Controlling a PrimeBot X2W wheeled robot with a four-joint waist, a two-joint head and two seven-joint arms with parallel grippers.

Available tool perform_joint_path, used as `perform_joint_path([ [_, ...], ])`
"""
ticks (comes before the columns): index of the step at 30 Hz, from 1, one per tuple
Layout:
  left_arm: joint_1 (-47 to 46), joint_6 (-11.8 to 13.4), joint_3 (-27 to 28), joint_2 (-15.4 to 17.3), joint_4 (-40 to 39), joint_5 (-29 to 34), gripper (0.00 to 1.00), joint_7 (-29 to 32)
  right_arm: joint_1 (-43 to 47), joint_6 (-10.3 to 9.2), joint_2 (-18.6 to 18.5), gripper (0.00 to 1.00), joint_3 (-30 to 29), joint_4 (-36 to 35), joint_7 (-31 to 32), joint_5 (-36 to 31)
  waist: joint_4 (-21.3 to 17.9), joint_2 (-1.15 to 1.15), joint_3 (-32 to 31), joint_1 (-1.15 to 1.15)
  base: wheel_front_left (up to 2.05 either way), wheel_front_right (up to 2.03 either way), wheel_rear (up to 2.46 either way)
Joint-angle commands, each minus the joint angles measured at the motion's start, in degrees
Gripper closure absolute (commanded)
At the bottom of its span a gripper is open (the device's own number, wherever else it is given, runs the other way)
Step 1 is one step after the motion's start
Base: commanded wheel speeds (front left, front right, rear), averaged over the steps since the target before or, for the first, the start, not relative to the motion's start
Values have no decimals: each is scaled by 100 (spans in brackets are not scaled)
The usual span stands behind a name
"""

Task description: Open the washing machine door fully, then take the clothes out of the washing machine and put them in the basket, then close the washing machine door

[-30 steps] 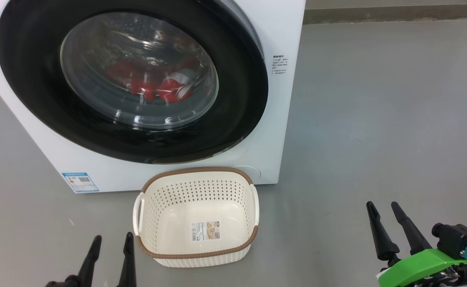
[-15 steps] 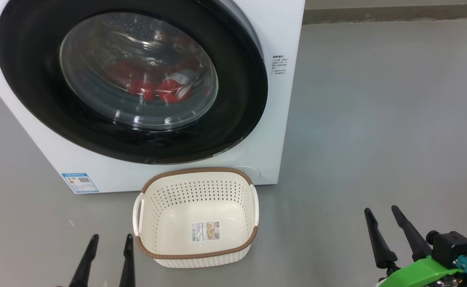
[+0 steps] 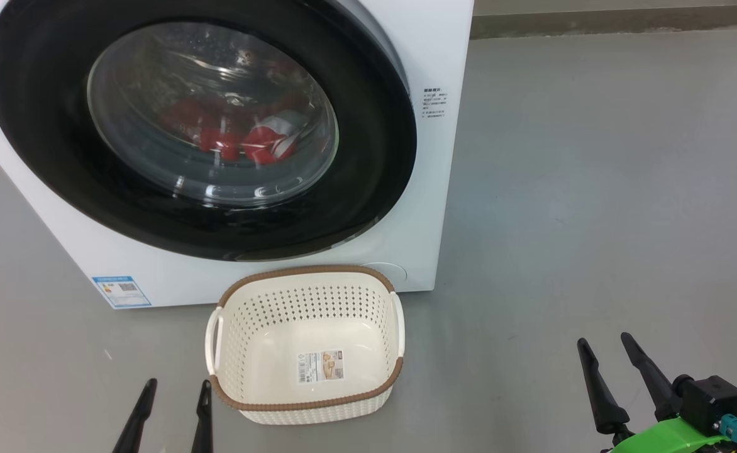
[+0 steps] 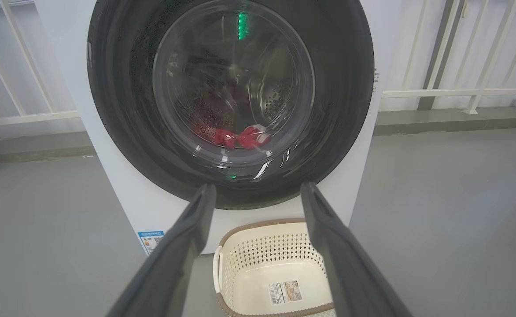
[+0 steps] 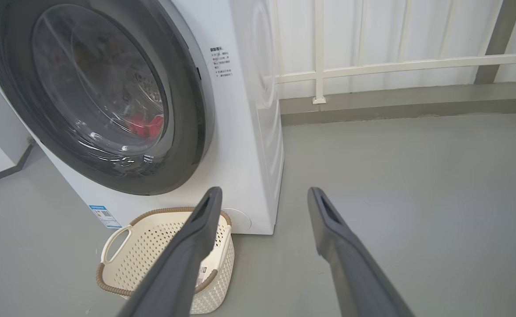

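**A:** Start at the left. How is the left end effector?

**B:** The left end effector [image 3: 178, 385] sits low over the grey floor [image 3: 595, 189], just left of the basket. Its two dark fingers are spread wide and have hold of nothing.

**A:** And behind it?

**B:** The washing machine [image 3: 425, 220], a white box with a small blue label [image 3: 121, 290] at its lower left corner. The washing machine door [image 3: 155, 75] lies closed against the front, its glossy black rim running all round the glass bowl.

**A:** Can you see the clothes?

**B:** Yes. The clothes [image 3: 261, 141] show through the glass, red with a little white, lying low in the drum.

**A:** Where is the basket?

**B:** The basket [image 3: 305, 302] stands upright on the floor just in front of the machine, below the lower right part of the door. A paper label [image 3: 321, 367] is on its bottom.

**A:** And on the right?

**B:** The right end effector [image 3: 604, 341] is well to the right of the basket, over the floor. Its fingers are parted wide and grip nothing. There is a green part [image 3: 664, 437] at its base. In the right wrist view, a white railing [image 5: 372, 68] runs behind the machine.
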Motion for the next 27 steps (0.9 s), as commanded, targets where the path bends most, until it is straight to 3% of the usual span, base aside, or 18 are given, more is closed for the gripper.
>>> perform_joint_path([
  [1, -110, -15, 220, 19, -80, -50, 0, -71, -81, 2, -53, 0, 80, -159, -79, -19, -4, 0, 3, 0, 0, 0, 0],
  [11, -161, -46, 258, 12, 16, -102, 0, -71, -89, 2, 17, 0, -23, -226, -79, 37, 10, 0, 44, 0, 0, 0, 0],
  [12, -171, -46, 251, 12, 16, -108, 0, -71, -113, 2, 21, 25, -21, -237, -79, 69, 16, 0, 55, 0, 0, 0, 0],
  [13, -180, -43, 240, 12, 13, -114, 0, -71, -149, 2, 24, 58, -15, -262, -79, 103, 23, 0, 69, 0, 0, 0, 0],
  [15, -203, -32, 207, 12, 3, -124, 0, -71, -243, 2, 18, 100, 10, -316, -79, 149, 42, 0, 101, 0, 0, 0, 0],
  [27, -557, 0, -144, 11, -71, -198, 0, -71, -1573, 2, 124, 100, -115, -413, -79, 761, 333, 0, 554, 0, 0, 0, 0],
])
